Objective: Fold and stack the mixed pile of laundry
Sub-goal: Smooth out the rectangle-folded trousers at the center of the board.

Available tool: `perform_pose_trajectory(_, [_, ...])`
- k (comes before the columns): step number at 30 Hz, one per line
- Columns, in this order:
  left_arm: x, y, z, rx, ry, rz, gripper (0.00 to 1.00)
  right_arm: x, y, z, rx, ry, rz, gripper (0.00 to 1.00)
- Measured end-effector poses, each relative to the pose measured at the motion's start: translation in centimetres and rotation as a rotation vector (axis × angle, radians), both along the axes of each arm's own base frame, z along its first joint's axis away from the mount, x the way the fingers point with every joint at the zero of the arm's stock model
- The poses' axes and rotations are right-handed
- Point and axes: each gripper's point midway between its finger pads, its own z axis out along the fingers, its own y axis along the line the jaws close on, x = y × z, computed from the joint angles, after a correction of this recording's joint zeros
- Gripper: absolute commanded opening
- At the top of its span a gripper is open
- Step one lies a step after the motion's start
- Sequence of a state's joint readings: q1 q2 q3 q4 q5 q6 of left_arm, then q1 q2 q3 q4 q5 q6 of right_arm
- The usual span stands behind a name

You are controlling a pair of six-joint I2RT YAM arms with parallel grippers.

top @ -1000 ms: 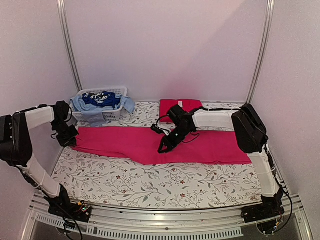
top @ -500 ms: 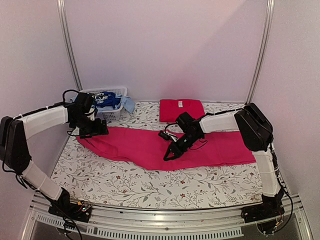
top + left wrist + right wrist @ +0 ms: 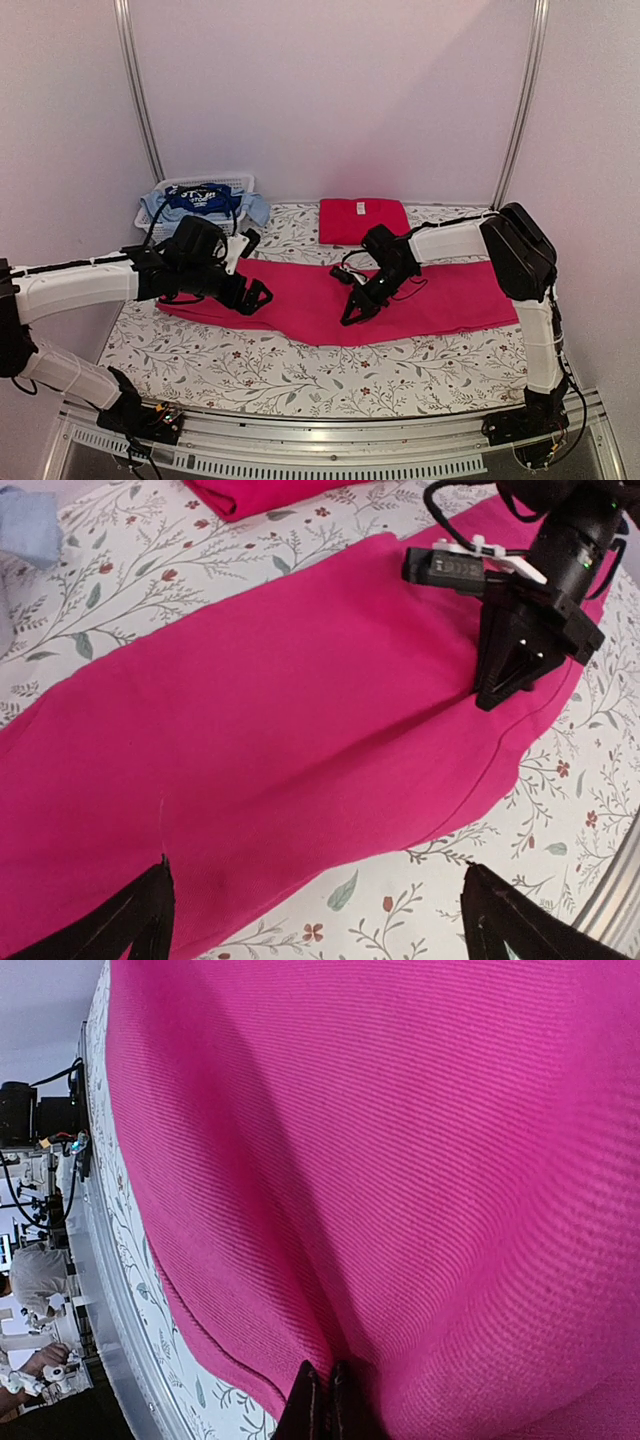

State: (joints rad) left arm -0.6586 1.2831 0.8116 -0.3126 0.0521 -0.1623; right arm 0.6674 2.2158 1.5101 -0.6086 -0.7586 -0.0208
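Since one second ago, my left gripper has left the left end of the pink-magenta cloth and now hangs over it, jaws wide apart, holding nothing. The cloth lies spread along the desk. Right of its middle, my right gripper is clenched on a fold of it. Behind this gripper lies a folded red piece.

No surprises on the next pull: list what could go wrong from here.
1. The right gripper is shut on a small pinch of the bright magenta cloth; a pull may slip it free.
2. The left gripper stands open above that cloth, holding nothing, so the loose end below may drag and bunch.
3. The folded red cloth lies close behind; dragging could disturb it.
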Motion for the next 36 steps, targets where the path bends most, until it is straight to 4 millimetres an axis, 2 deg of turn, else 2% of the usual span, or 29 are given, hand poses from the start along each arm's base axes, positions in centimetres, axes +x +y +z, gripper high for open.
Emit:
perform_pose_trajectory(3, [-0.3, -1.9, -1.1, 0.032, -0.028, -0.100, 0.98, 0.5, -0.3, 0.2, -0.002, 0.007, -0.017, 0.04])
perform_pose_trajectory(6, [-0.3, -3.3, -3.4, 0.104, -0.031, -0.195, 0.97, 0.7, -0.5, 0.7, 0.017, 0.025, -0.024, 0.04])
perform_pose_trajectory(9, [-1.5, -5.1, -5.2, 0.171, -0.048, -0.325, 0.99, 0.8, -0.3, 1.3, 0.047, 0.045, -0.022, 0.04])
perform_pose_trajectory(13, [-2.8, -7.6, -4.4, 0.182, -0.158, -0.457, 1.00, 0.7, -0.2, 1.9, 0.077, 0.070, -0.018, 0.04])
perform_pose_trajectory(15, [-3.1, -8.2, -4.3, 0.185, -0.204, -0.499, 1.00, 0.6, -0.1, 2.0, 0.086, 0.083, -0.016, 0.05])
perform_pose_trajectory(18, [-3.8, -8.4, -5.0, 0.232, -0.253, -0.564, 1.00, 0.4, -0.1, 1.8, 0.092, 0.104, -0.016, 0.06])
perform_pose_trajectory(21, [-4.7, -9.7, -5.6, 0.270, -0.317, -0.630, 1.00, 0.5, -0.1, 1.8, 0.092, 0.121, -0.029, 0.07])
perform_pose_trajectory(27, [-5.5, -11.7, -7.4, 0.363, -0.424, -0.677, 1.00, 0.7, -0.1, 2.2, 0.101, 0.147, -0.048, 0.07])
perform_pose_trajectory(30, [-5.6, -12.3, -9.4, 0.445, -0.466, -0.678, 1.00, 0.8, -0.1, 1.9, 0.100, 0.161, -0.052, 0.07])
perform_pose_trajectory(32, [-5.2, -12.5, -10.0, 0.483, -0.498, -0.654, 0.99, 0.8, -0.1, 1.7, 0.097, 0.168, -0.054, 0.08])
perform_pose_trajectory(36, [-3.3, -12.4, -9.6, 0.555, -0.583, -0.568, 0.93, 0.7, -0.1, 1.6, 0.097, 0.174, -0.055, 0.14])
